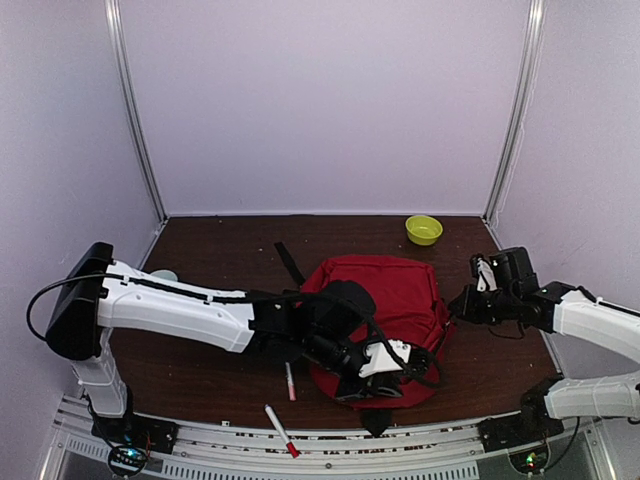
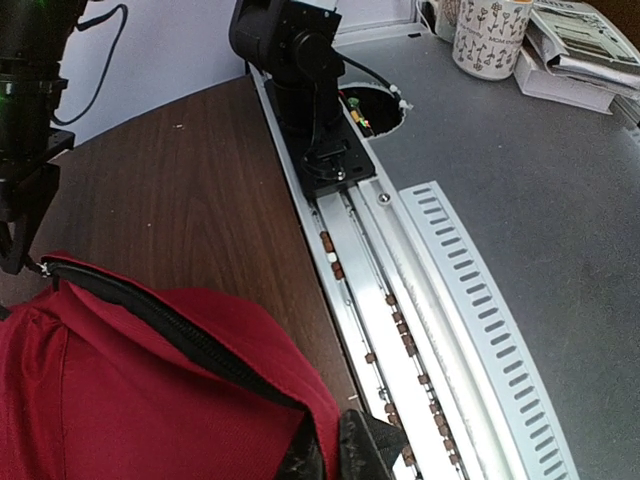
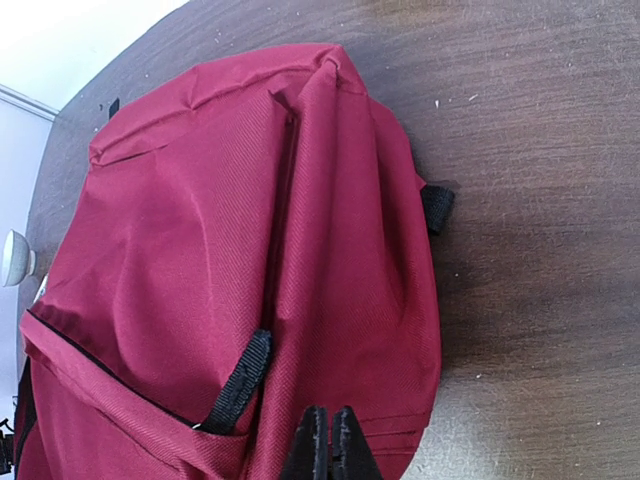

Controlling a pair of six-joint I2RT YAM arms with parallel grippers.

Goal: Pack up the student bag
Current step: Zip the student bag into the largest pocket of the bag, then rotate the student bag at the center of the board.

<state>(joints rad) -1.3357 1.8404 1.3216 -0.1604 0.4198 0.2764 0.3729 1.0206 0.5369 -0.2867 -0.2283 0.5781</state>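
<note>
One student bag | interior hidden | left gripper pinches rim, mostly cropped

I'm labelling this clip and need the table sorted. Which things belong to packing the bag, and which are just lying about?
Belongs to the job:
student bag
marker beside the bag, probably to be packed
marker at the near edge, probably the same

Lying about:
yellow-green bowl
small white bowl, far from the bag's opening

- The walls are pale purple and plain.
- Shiny metal posts stand in the back corners.
- The worktop is dark brown wood.
- A grey surface lies beside it, holding a mug.
</note>
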